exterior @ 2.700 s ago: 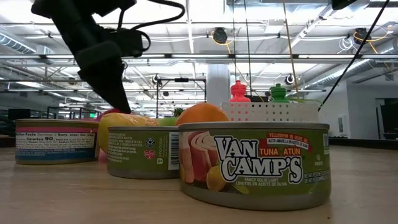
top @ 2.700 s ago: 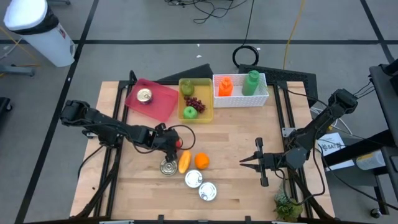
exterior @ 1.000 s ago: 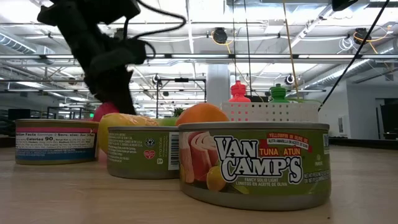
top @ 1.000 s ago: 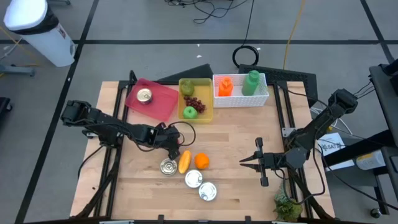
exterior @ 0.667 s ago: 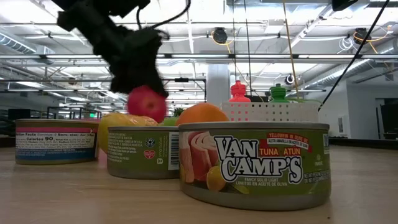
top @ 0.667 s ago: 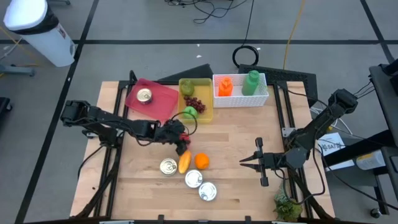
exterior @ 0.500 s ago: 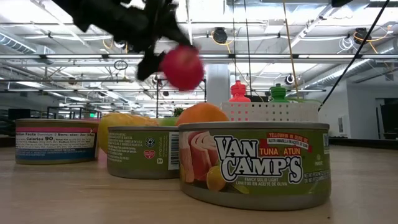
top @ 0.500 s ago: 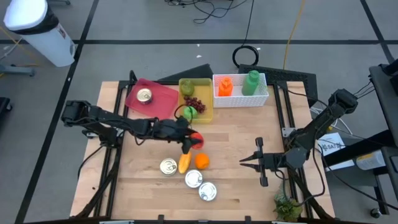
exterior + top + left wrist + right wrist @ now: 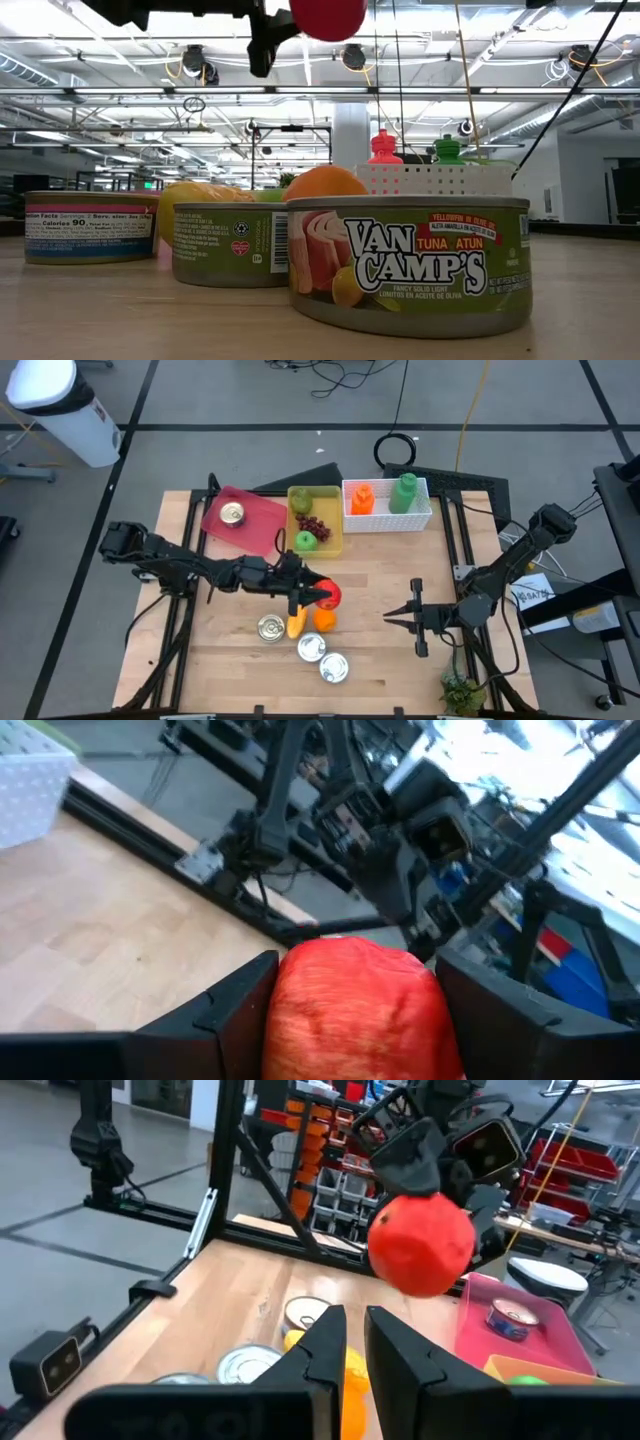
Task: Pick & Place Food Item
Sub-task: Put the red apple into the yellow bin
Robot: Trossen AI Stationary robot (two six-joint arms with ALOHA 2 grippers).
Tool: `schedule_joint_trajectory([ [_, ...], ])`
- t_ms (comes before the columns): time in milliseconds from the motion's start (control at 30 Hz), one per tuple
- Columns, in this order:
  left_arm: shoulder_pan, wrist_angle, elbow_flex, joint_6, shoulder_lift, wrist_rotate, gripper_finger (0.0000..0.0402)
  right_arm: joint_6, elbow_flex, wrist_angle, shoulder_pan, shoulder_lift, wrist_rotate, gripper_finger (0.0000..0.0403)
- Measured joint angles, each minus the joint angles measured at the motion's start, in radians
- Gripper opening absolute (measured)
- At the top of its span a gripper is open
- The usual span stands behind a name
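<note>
Fingers of the left gripper (image 9: 322,596) squeeze a red apple (image 9: 329,595) above the wooden table (image 9: 380,570), near an orange (image 9: 323,619). From low down, the apple (image 9: 327,17) hangs high over the cans (image 9: 408,262). Right gripper (image 9: 393,616) waits pinched together, holding nothing.

**What my surfaces look like**

My table (image 9: 400,575) is pale wood — matt, with visible plank seams. The tuna can (image 9: 408,262) nearest the low camera is metal, wrapped in a glossy printed paper label. The red apple (image 9: 360,1010) between my left gripper's (image 9: 350,1015) matt black plastic fingers (image 9: 235,1005) has a finely streaked, faintly sheened skin. The white basket (image 9: 388,515) looks like perforated plastic — the pink tray (image 9: 245,520) like smooth plastic. My arms are dark and matt.
</note>
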Motion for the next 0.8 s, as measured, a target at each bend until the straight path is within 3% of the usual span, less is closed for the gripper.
schedule_joint_trajectory([
  [100,-0.02,0.065,0.0,-0.006,0.039,-0.066,0.025,-0.001,0.0,0.008,-0.007,0.001,-0.002,0.0031],
  [233,-0.023,0.223,0.0,-0.055,0.142,-0.07,0.025,0.037,0.0,0.06,-0.007,0.001,-0.002,0.0032],
  [533,0.045,0.681,0.0,-0.166,0.368,0.083,0.025,0.035,0.0,0.048,-0.007,0.001,0.0,0.0031],
  [733,0.06,0.746,0.0,-0.179,0.423,0.105,0.025,-0.023,0.0,0.041,-0.007,0.002,0.0,0.0031],
  [800,0.06,0.742,0.0,-0.102,0.423,0.106,0.025,-0.023,0.0,0.042,-0.007,0.002,0.001,0.0031],
])
